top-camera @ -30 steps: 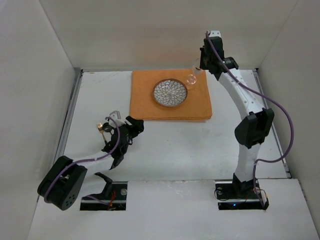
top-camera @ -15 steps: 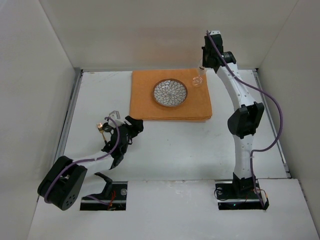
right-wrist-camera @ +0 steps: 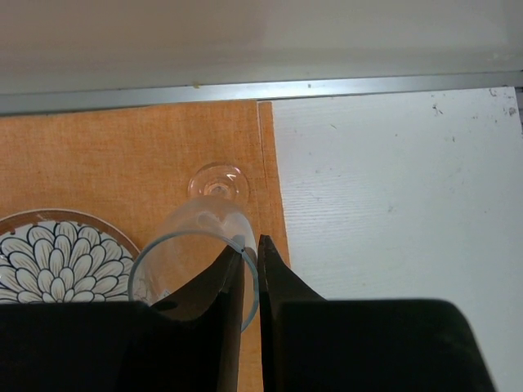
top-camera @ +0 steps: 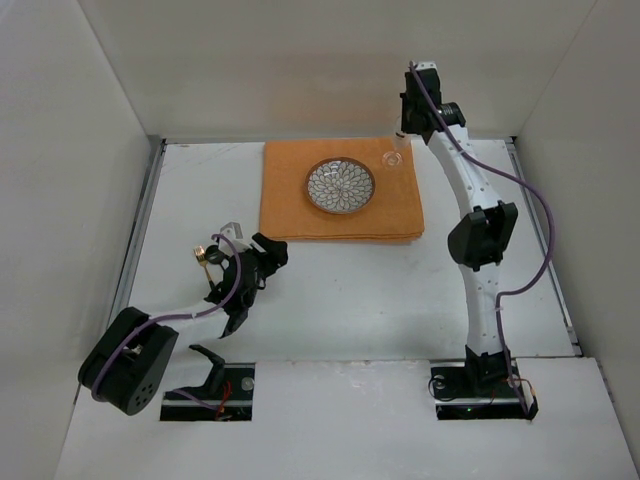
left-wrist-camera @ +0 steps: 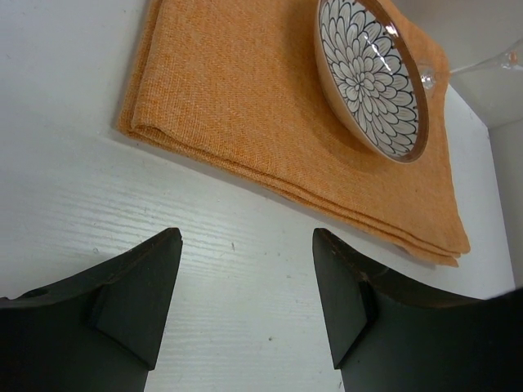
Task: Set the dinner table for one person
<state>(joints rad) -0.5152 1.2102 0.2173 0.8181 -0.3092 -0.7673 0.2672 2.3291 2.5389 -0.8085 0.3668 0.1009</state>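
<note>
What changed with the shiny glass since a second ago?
The right tool carried the wine glass a little right and stood it upright on the far right corner of the orange cloth. It still pinches the rim. The flowered plate and the open left tool stayed put.

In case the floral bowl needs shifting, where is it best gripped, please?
Pinch the raised rim of the floral bowl from above on its near-left side: it sits flat and shallow on the orange cloth, and the wine glass crowds its far right.

Orange cloth [top-camera: 296, 205] (folded) flat on the white dinner table [top-camera: 350, 300]
</note>
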